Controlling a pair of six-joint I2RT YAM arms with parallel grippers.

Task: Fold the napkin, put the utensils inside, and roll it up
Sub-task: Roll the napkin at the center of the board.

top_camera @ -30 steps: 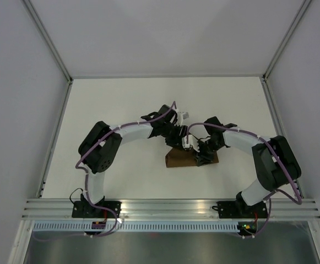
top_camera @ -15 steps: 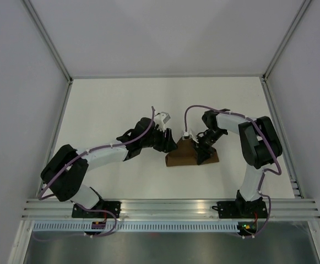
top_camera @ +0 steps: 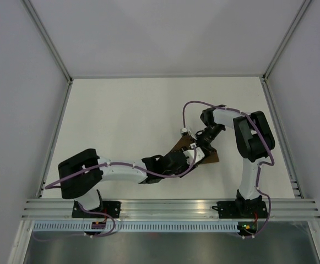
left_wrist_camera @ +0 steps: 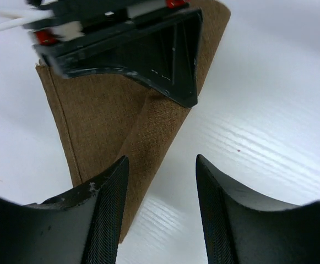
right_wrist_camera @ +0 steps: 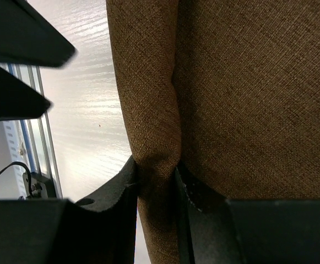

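The napkin [left_wrist_camera: 104,115] lies folded on the white table [top_camera: 121,110], one layer lapped over another and a stitched hem along one edge. The right gripper [right_wrist_camera: 155,176] stands at the napkin's near edge, with both fingers [right_wrist_camera: 118,190] clenched on a raised fold of the cloth (the fold fills the gap between the pads). The left gripper [left_wrist_camera: 161,165] is held above the napkin's near edge, its fingers [left_wrist_camera: 107,209] spread apart and grasping nothing: one finger overlaps the napkin's border, the other is just beside the napkin over bare table. The aluminium rail [top_camera: 171,208] runs well apart from the napkin, on its near side.
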